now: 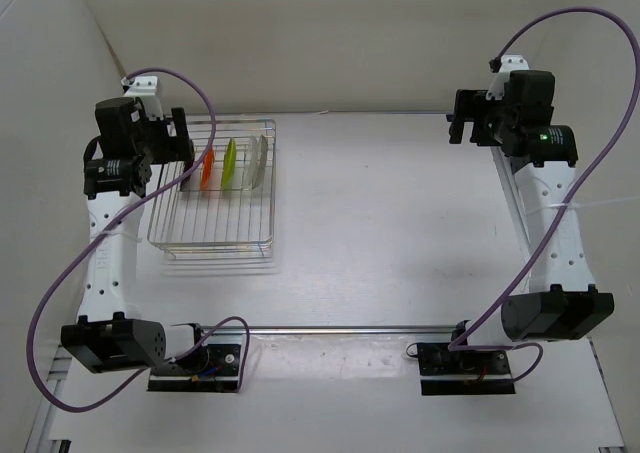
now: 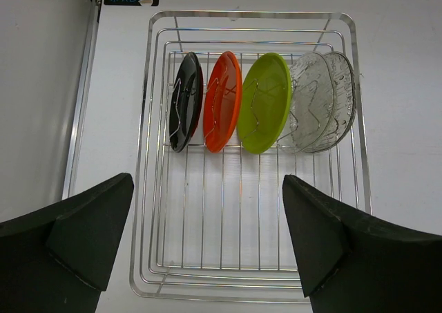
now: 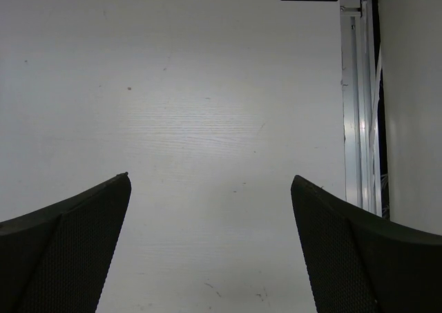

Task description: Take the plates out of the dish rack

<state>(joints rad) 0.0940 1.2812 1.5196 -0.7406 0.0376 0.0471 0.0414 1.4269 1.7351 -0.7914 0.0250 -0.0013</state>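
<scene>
The silver wire dish rack [image 1: 212, 241] [image 2: 248, 13] sits at the left of the table. Standing on edge in a row at its far end are a black plate [image 2: 186, 102], an orange-red plate [image 2: 222, 100] [image 1: 208, 170], a lime green plate [image 2: 264, 102] [image 1: 230, 163] and two clear plates [image 2: 321, 100] [image 1: 258, 160]. My left gripper [image 2: 207, 182] [image 1: 184, 147] hovers open above the rack's left side, nothing between its fingers. My right gripper [image 3: 210, 182] [image 1: 458, 119] is open over bare table at the far right, far from the rack.
A white wall rises close behind the left arm. A metal rail [image 3: 352, 106] runs along the table's right edge, and another rail [image 2: 81, 99] lies along the left edge beside the rack. Bare white tabletop [image 1: 390, 223] stretches between the rack and the right arm.
</scene>
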